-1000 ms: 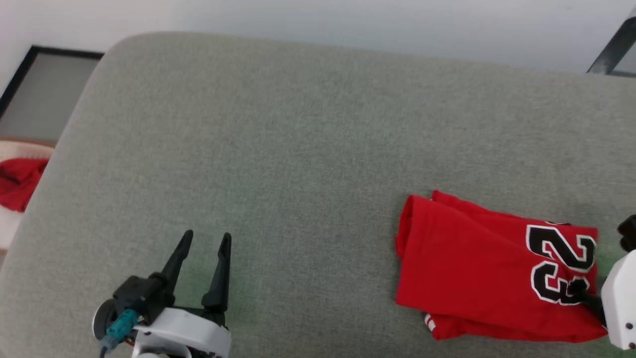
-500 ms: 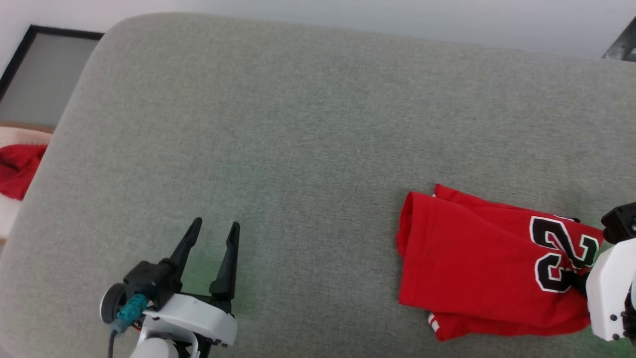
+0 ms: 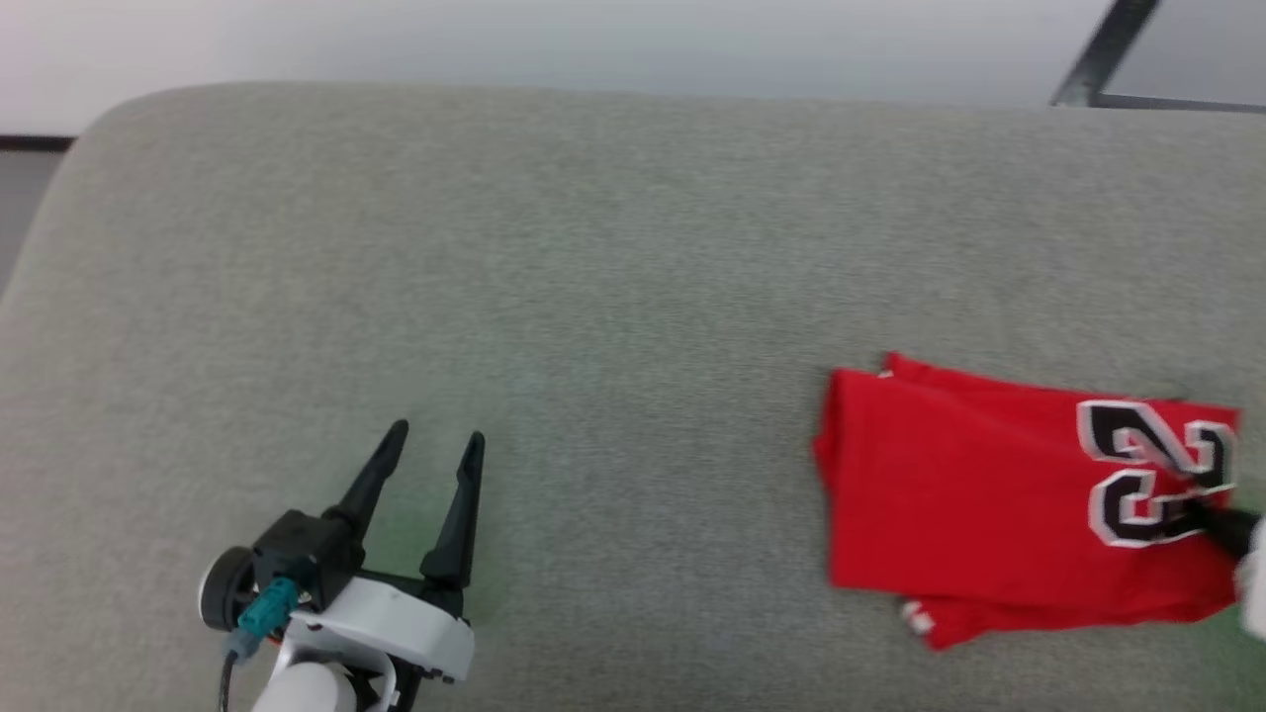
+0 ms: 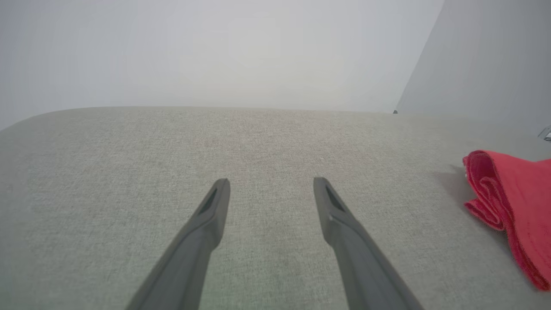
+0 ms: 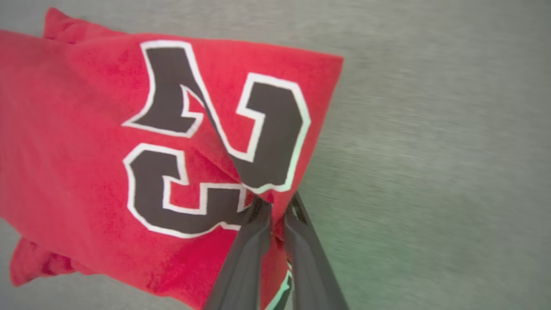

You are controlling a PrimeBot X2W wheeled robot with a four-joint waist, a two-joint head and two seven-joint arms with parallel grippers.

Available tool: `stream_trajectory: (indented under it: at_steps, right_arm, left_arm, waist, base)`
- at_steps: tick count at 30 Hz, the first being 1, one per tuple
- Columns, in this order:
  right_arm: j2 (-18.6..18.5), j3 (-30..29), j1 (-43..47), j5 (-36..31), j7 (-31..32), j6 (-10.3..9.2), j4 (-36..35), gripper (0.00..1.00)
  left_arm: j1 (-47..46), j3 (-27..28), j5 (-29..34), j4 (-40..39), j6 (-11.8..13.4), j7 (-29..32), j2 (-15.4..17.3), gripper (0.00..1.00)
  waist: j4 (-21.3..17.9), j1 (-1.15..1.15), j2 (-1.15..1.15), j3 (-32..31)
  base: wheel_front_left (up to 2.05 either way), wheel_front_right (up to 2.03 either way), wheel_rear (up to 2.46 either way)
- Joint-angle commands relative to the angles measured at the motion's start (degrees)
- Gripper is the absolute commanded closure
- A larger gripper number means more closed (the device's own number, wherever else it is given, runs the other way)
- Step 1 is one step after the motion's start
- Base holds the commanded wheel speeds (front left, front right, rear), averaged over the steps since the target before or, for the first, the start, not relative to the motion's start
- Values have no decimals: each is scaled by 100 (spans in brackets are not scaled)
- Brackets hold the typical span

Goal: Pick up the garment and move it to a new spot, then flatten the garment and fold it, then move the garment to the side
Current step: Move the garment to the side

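Surface: a wide grey woven cushion [image 3: 593, 247] with rounded corners fills most of what I see from my head; a pale wall [image 3: 495, 40] stands behind it, and a dark frame bar [image 3: 1098, 54] slants in at the far right.
Garment: the red jersey T-shirt [image 3: 969, 494] lies folded into a rough rectangle on the right part of the cushion, nearer my edge than the wall's.
Number: a black "23" [image 3: 1147, 475] outlined in white faces up at the end of the fold closest to my right arm.
Trim: a scrap of white-and-red striped trim [image 3: 918, 618] pokes out from under the near edge of the fold.
Far end: from my left wrist, the shirt's other end shows as stacked, rounded layers of red cloth resting on the cushion.
Right gripper: my right gripper [image 5: 275, 211] has its two dark fingers pressed almost together on the shirt's edge just below the number, with red cloth pinched between them. A taut crease runs from that pinch up through the digits.
Left gripper: my left gripper [image 3: 433, 440] sits low over bare cushion at the lower left, well apart from the shirt. Its fingers are spread wide with nothing between them.
Light: a faint green cast [image 5: 409, 258] tints the cushion beside my right fingers.
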Motion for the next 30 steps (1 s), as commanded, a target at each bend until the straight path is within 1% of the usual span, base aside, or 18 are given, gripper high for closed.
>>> stream_trajectory:
  at_steps: [1,8,14,16,19,21,24,30]
  right_arm:
    - [-128,-204,-95,33,-82,-6,87,100]
    - [-668,-687,-428,15,-255,-6,736,100]
    - [-1044,-907,-1041,-329,-735,-6,1491,100]
    - [-1132,-874,-1225,-469,-903,-6,1700,100]
    - [-1187,-831,-1453,-722,-1150,-6,1985,100]
    - [-1182,-828,-1532,-757,-1224,-6,2092,100]
    - [-1220,-807,-1698,-1052,-1498,-6,2397,100]
    - [-996,-631,-1991,-1372,-2063,-6,3000,100]
  left_arm:
    - [-76,1,47,-48,-19,-23,39,0]
    - [-350,-91,124,-251,-53,40,166,0]
    - [-655,-215,194,-490,-72,214,294,0]
    - [-715,-218,201,-575,-77,274,348,0]
    - [-726,-206,200,-716,-76,347,421,0]
    - [-719,-208,202,-750,-74,375,451,0]
    - [-685,-193,202,-855,-46,431,517,0]
    - [-708,-187,200,-965,0,512,592,0]
  waist:
    - [-317,0,0,20]
    - [-606,0,0,215]
    - [-715,0,0,467]
    - [-730,0,0,542]
    - [-756,0,0,632]
    - [-765,0,0,659]
    - [-788,0,0,725]
    - [-858,0,0,819]
  base:
    - [0,0,0]
    - [0,0,0]
    - [0,0,0]
    - [0,0,0]
    - [0,0,0]
    - [0,0,0]
    - [0,0,0]
    - [0,0,0]
